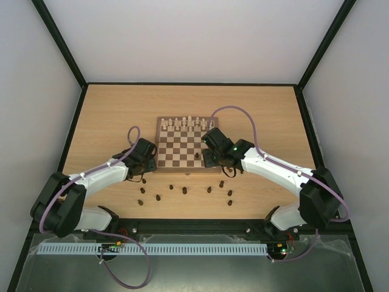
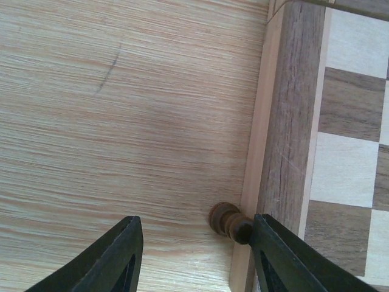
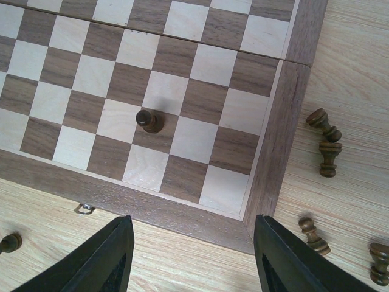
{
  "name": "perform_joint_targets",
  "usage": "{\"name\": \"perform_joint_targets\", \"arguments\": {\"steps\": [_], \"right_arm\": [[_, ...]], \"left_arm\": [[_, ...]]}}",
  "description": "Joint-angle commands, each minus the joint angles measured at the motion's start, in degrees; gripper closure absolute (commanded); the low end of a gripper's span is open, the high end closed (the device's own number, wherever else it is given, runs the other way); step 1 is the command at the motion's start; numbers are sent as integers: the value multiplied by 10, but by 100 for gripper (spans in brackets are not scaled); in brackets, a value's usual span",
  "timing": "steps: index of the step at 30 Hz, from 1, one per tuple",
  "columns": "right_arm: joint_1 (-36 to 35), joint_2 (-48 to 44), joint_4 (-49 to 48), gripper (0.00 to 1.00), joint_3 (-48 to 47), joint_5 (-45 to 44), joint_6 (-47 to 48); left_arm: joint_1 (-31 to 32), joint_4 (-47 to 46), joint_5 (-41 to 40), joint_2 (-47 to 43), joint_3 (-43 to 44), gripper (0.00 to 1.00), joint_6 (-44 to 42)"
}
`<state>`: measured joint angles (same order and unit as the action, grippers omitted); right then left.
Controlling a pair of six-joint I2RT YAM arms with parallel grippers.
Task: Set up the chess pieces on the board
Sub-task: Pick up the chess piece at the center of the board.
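The board [image 1: 182,152] lies mid-table with cream chessmen along its far rows. One dark pawn [image 3: 148,120] stands on it near the front right. Several dark chess pieces [image 1: 185,190] are scattered on the table in front of the board. My left gripper [image 2: 197,219] is open, low at the board's left edge [image 2: 285,121]. A dark pawn [image 2: 231,222] lies on its side against that edge, touching the right finger [image 2: 285,255], while the left finger [image 2: 115,255] stands well apart. My right gripper [image 3: 191,222] is open and empty above the board's near right corner.
Loose dark pieces [image 3: 323,125] lie on the table right of the board's corner, and another one [image 3: 9,243] lies off to the left. A small metal clasp [image 3: 84,208] sticks out of the board's front edge. Pale walls enclose the table.
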<state>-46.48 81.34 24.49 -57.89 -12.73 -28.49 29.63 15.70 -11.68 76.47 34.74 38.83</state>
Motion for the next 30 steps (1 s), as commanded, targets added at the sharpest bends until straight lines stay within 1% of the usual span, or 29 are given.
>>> {"name": "perform_joint_targets", "arguments": {"steps": [1, 8, 11, 15, 21, 30], "right_arm": [[-2, -12, 12, 45, 9, -9, 8], [-2, -14, 11, 45, 11, -12, 10], [-3, -12, 8, 45, 12, -9, 10], [-2, -11, 7, 46, 14, -8, 10], [-2, -16, 6, 46, 19, -10, 10], [-2, -26, 4, 46, 33, -14, 11]], "left_arm": [[6, 12, -2, 10, 9, 47, -3], [12, 38, -11, -33, 17, 46, 3], [12, 45, -14, -36, 22, 46, 2], [14, 43, -15, -19, 23, 48, -1], [19, 33, -19, 7, 27, 53, -1], [20, 31, -26, 31, 48, 55, -9]]}}
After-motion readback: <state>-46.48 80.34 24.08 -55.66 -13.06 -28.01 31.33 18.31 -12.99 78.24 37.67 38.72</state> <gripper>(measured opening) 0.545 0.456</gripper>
